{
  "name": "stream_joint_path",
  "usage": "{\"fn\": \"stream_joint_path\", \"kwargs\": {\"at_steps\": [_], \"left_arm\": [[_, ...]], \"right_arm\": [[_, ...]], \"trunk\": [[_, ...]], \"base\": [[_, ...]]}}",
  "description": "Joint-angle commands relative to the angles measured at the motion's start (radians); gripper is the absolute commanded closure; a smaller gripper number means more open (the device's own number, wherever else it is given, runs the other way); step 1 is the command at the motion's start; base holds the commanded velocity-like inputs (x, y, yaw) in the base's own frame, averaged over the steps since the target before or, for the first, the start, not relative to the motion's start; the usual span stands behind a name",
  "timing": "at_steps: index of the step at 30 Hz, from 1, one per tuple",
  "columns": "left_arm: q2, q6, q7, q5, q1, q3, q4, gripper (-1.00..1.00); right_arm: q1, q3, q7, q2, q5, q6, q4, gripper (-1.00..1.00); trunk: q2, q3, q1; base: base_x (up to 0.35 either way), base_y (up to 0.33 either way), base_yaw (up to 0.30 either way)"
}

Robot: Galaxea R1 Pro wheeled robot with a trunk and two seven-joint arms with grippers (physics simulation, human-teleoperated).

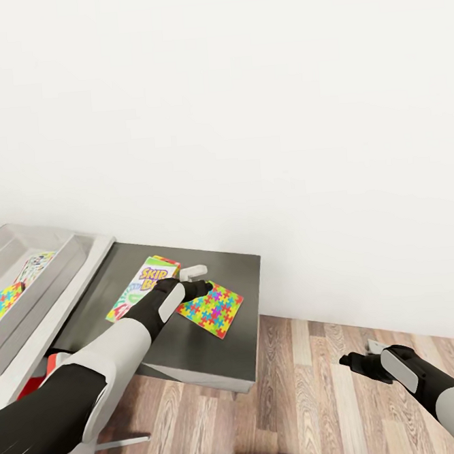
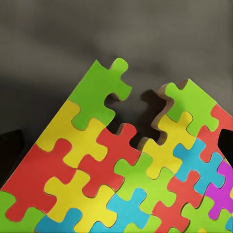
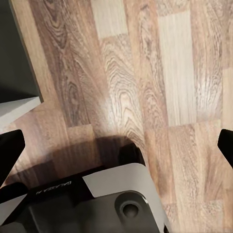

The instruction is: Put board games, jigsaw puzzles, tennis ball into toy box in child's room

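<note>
Head view: toy box (image 1: 66,263) already holds one puzzle (image 1: 2,299) and a game (image 1: 35,264). Left gripper (image 1: 198,281), spread, over second puzzle (image 1: 211,308); green-white game (image 1: 143,287) also remains. Right gripper (image 1: 358,360) open, empty.

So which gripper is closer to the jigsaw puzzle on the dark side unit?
Left. The left gripper is right over the jigsaw puzzle at its edge; the right gripper hangs off to the side above the wooden floor.

We note a plain white wall (image 1: 259,115), wood-plank floor (image 1: 315,391), and a red-and-white chair (image 1: 44,371) partly hidden.
</note>
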Motion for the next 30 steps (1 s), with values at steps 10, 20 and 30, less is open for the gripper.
{"fn": "stream_joint_path", "kwargs": {"at_steps": [10, 20, 30], "left_arm": [[0.001, 0.002, 0.004, 0.012, -0.001, -0.007, -0.002, -1.00], [0.001, 0.003, 0.002, 0.011, -0.001, -0.007, -0.002, -1.00], [0.001, 0.002, 0.002, 0.012, -0.001, -0.007, -0.002, -1.00]], "right_arm": [[-0.001, 0.007, -0.005, -0.001, -0.008, 0.003, -0.002, -1.00], [-0.001, 0.007, -0.005, -0.001, -0.008, -0.001, -0.002, -1.00], [-0.001, 0.007, -0.006, -0.001, -0.008, -0.001, -0.002, -1.00]], "trunk": [[-0.002, -0.002, 0.001], [-0.002, -0.002, 0.001], [-0.002, -0.002, 0.001]], "base": [[0.000, -0.126, 0.000], [0.000, -0.008, 0.000], [-0.025, -0.001, 0.000]]}}
